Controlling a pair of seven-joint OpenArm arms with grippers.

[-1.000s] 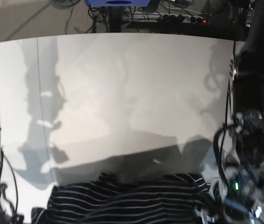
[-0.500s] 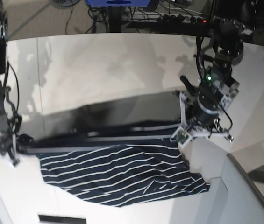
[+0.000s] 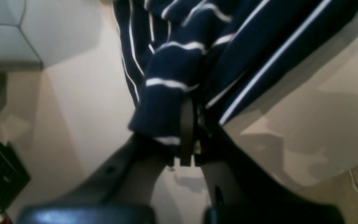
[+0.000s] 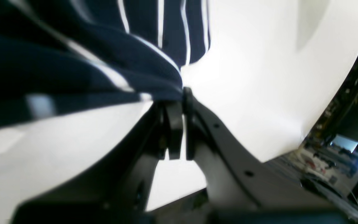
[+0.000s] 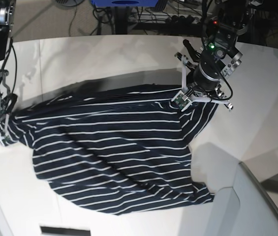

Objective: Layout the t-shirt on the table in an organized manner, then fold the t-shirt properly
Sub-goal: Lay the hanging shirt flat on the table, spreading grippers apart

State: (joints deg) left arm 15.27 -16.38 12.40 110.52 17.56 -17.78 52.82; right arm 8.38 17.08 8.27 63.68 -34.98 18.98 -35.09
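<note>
The left gripper (image 3: 186,124) is pinching a bunched fold of the t-shirt (image 5: 114,152), jaws pressed together with navy striped cloth spilling over them in the left wrist view. In the base view that gripper (image 5: 185,98) is sitting at the garment's upper right corner, over the far right part of the table (image 5: 104,54).

Over on the other side, the right gripper (image 4: 179,102) is gripping the shirt's edge; its jaws are standing nearly together with only a thin sliver of white showing between them lower down, and the fabric (image 4: 82,62) is running straight into the tips. In the base view it (image 5: 1,132) is holding the left end of the cloth near the table's left edge.

Between the two, the shirt is stretching across the white tabletop, its lower half draping toward the near edge, wrinkled and uneven.
</note>
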